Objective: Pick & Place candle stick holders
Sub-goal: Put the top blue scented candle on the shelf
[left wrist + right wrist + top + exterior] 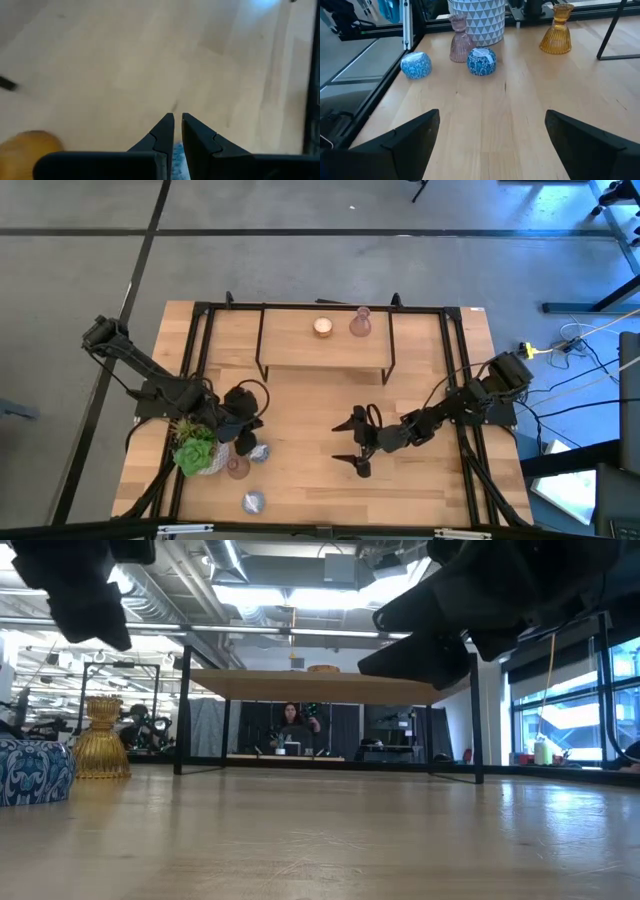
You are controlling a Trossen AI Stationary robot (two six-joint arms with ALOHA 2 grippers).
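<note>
Left gripper (177, 131) clenched empty above blue round holder (481, 61); right gripper (360, 444) released, hovering mid-desk (300, 470).

Ceiling lights (250, 595) are glowing over grey floor (300, 210); a person (292, 730) is sitting beyond the table, windows (570, 710) brightening the side.

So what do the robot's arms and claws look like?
Both arms are dark, nearly black, built from jointed segments. The left gripper has two slim fingers tapering to points with a stepped notch. The right gripper has two broad, wedge-shaped dark fingers. Black cables loop beside each wrist.
</note>
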